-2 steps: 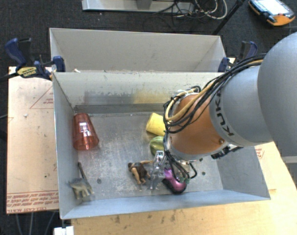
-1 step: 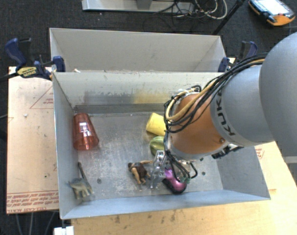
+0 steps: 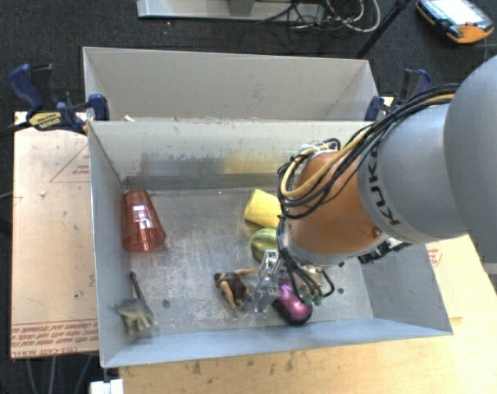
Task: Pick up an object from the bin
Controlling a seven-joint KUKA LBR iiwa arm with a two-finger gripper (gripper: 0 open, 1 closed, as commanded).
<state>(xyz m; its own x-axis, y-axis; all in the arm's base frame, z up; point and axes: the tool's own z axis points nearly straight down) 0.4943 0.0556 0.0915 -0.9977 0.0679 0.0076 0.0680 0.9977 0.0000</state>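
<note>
My gripper (image 3: 266,286) reaches down near the bin's front wall, right of the middle. It stands between a small brown figurine (image 3: 230,287) on its left and a purple rounded thing (image 3: 293,304) on its right, close to both. Just behind it lies a green rounded thing (image 3: 263,240), and a yellow block (image 3: 262,208) rests behind that, partly hidden by the arm's orange cover. Nothing can be made out in the gripper's grasp.
A red see-through cup (image 3: 140,220) lies on its side at the left. A grey toy animal (image 3: 134,314) with a thin dark stick (image 3: 137,287) behind it sits in the front left corner. The arm covers the bin's right part.
</note>
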